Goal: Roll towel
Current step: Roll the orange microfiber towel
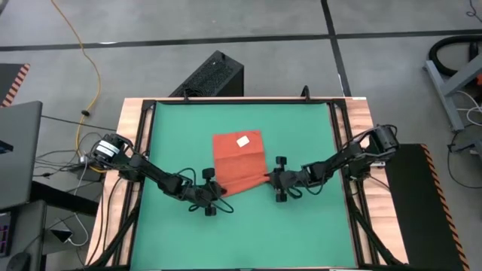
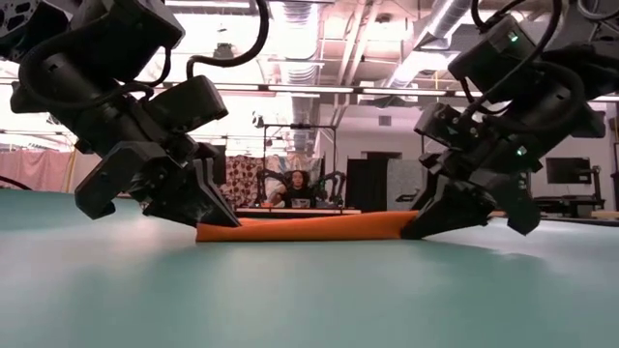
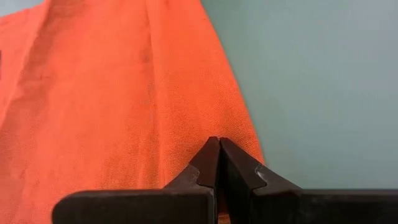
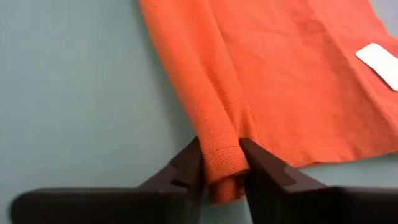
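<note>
1. Here the towel is an orange-red cloth of fine ribbed weave, soft and slightly creased, lying roughly at the middle of the green mat; its near edge is turned up into a low, thick fold that shows in the low view as a long flat orange band
2. A small white tag, a plain rounded rectangle, sits on the towel's upper face near its far edge; no writing can be read on it
3. The green mat is smooth and matte, far larger than the towel, and covers the wooden tabletop inside a dark frame
4. The left tool rests at the towel's near left corner; in the left wrist view its two dark, wedge-shaped fingers are pressed tip to tip over the cloth's edge, with no cloth visible between them
5. The right tool is at the towel's near right corner; in the right wrist view its dark fingers stand narrow on either side of a bunched, rolled fold of towel, pinching it
6. Beyond the towel in the low view, a person sits far back in the room
</note>
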